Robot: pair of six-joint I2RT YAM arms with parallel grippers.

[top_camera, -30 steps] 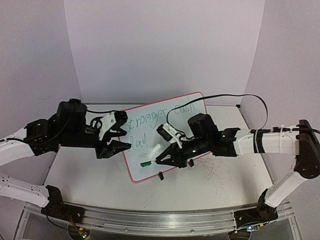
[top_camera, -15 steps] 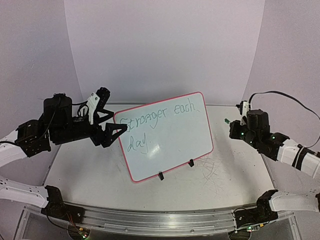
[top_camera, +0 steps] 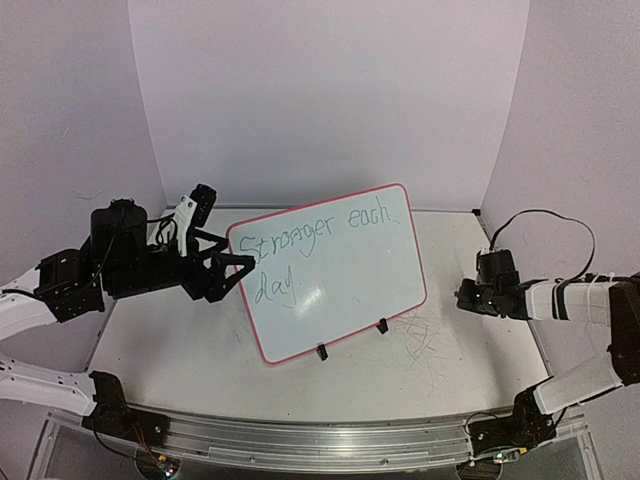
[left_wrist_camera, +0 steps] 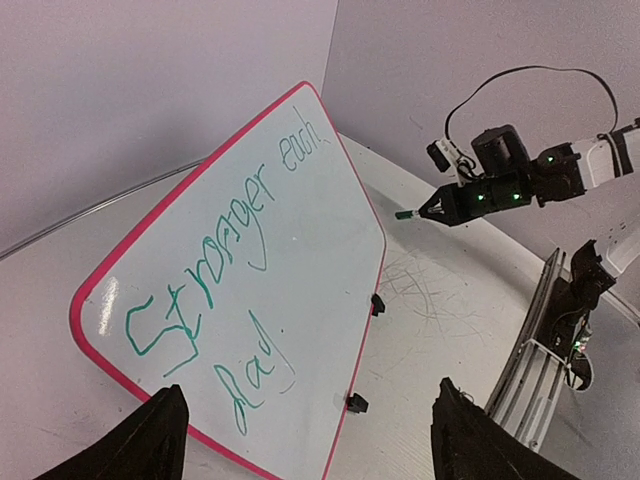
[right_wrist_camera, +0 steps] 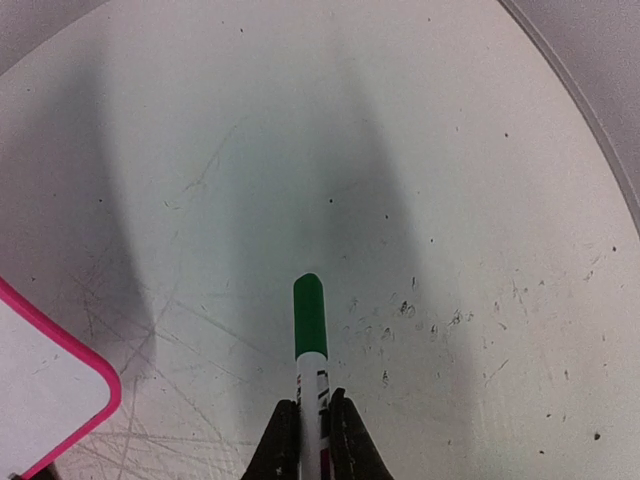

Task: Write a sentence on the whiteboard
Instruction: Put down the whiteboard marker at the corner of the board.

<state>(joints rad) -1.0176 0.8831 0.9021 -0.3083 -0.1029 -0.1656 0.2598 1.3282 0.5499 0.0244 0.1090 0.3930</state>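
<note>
The right gripper (right_wrist_camera: 310, 405) has drawn back from the whiteboard (top_camera: 370, 280), jaws pinching the green marker (right_wrist_camera: 309, 310). The left gripper (left_wrist_camera: 312, 440) has its jaws spread, empty. The board looks light, stiff and glossy, so take it by an edge.

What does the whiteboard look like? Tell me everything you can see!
The whiteboard is a shiny white rectangle with rounded corners and a thin pink-red rim. Green handwriting on it reads "Stronger each day" in two lines. Two small black clips grip its lower edge, and it seems to stand tilted on them on the scratched white table. Light glints off it near the middle. The rest of its face is bare.
</note>
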